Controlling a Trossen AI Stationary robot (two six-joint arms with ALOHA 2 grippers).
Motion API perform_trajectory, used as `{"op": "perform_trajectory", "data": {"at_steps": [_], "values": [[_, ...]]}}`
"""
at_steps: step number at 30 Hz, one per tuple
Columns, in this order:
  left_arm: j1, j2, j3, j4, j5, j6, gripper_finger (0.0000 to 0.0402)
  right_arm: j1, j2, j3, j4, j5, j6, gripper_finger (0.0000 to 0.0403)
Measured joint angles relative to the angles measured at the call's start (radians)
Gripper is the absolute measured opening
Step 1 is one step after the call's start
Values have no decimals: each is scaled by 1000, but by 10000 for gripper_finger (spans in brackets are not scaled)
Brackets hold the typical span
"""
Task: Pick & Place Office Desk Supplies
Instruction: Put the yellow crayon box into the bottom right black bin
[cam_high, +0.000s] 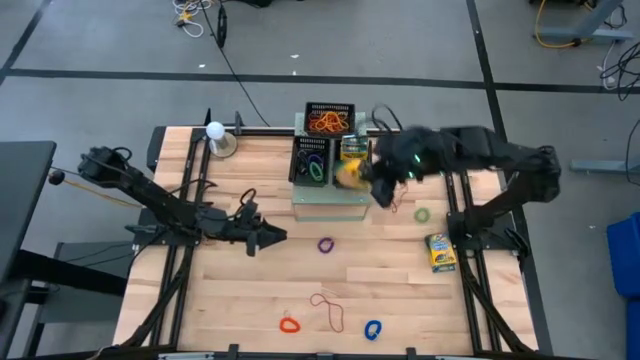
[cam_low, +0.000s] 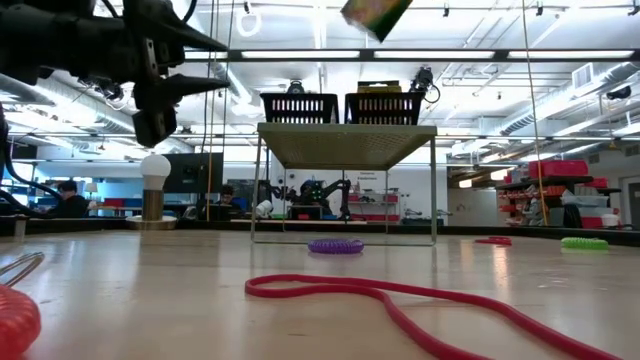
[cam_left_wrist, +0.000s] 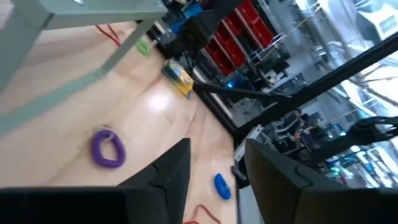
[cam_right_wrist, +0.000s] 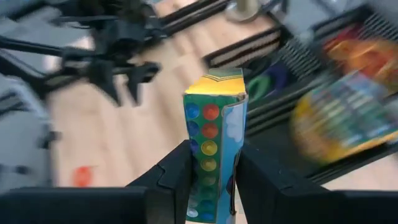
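Table (cam_high: 250, 300) of pale wood planks filled the high view, with both dark arms reaching in from its sides. At its far middle stood the pale-green perforated stand (cam_high: 330, 205), carrying black mesh trays (cam_high: 330, 108); the farthest tray held a heap of orange rubber bands (cam_high: 328, 123), a nearer one held dark and green loops (cam_high: 314, 168).

Left arm lay low over the table's left half, its gripper (cam_high: 268, 237) pointing toward the centre with its fingers standing apart and nothing between them; in its wrist view the two fingers (cam_left_wrist: 168, 174) framed a blue loop farther off on the wood. A purple loop (cam_high: 326, 244) lay just ahead of it on the table.

Right arm reached over the perforated stand from the right, and its gripper (cam_right_wrist: 211, 165) was clamped on an upright crayon box (cam_right_wrist: 214, 143), yellow-green on top with rows of coloured dots down its blue face. In the high view that box (cam_high: 350, 172) hung above the trays' right side; in the low view it showed tilted, high above the trays (cam_low: 372, 14).

A second crayon box (cam_high: 440, 252) lay flat on the table near the right arm's base. A small green loop (cam_high: 422, 215) rested between it and the perforated stand. Near the front edge lay a red loop (cam_high: 289, 324), a thin brown rubber band (cam_high: 328, 308) and a blue loop (cam_high: 372, 329).
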Motion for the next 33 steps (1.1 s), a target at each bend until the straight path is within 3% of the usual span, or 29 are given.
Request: {"op": "perform_trajectory", "data": {"at_steps": [7,14,20,33], "values": [[36,7,-1,-7,62,6,134,-176,158,198,-167,-90,-321,117],[36,7,-1,-4,68,17,134,-221,245,209,-304,-122,-525,117],[36,7,-1,-4,68,17,133,-226,287,209,-313,-45,-641,117],[36,7,-1,-13,43,29,133,-242,331,202,-345,-39,-732,117]]}}
